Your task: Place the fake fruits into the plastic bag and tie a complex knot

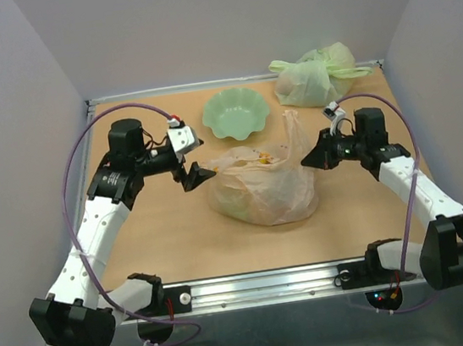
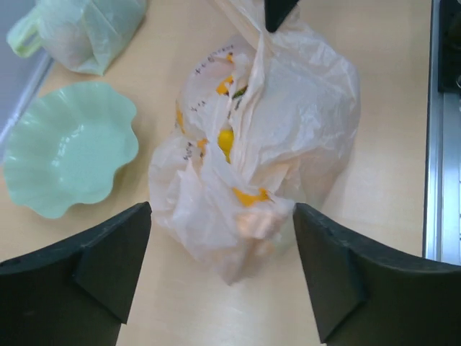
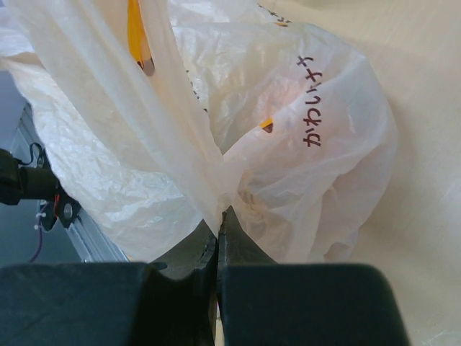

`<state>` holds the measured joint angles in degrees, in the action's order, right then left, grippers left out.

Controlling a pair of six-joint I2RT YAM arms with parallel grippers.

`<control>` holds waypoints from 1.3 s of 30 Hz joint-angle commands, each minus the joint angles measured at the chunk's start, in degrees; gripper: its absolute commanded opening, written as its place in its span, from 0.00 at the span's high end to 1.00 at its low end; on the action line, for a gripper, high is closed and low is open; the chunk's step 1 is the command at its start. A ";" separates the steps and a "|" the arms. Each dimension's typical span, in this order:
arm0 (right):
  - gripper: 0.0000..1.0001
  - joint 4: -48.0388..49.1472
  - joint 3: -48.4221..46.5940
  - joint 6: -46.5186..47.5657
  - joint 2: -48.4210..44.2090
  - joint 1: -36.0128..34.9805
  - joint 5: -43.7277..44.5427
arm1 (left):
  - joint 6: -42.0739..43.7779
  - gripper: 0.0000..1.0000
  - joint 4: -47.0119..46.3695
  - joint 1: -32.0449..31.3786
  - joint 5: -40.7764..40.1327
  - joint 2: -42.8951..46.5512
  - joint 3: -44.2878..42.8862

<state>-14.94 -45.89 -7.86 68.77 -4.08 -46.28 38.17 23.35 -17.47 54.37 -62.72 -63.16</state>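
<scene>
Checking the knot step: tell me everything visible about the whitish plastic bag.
The plastic bag is thin, crinkly, translucent whitish-beige film with printed marks, lying bulged on the table, yellow and orange fruits showing through. The right end effector is shut on its film; the left end effector is open beside it.

Inside the plastic bag [image 2: 317, 108], fake fruits [image 2: 225, 140] only as vague yellow-orange blurs, kinds indistinguishable.
</scene>
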 commanded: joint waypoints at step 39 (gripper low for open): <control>1.00 2.19 0.62 7.06 -8.22 0.47 -7.77 | 18.18 0.66 14.03 -16.18 -5.42 -27.90 -27.37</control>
<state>-14.92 -45.89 -1.69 61.89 -4.08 -51.48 57.65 41.67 -33.15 44.77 -95.37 -89.54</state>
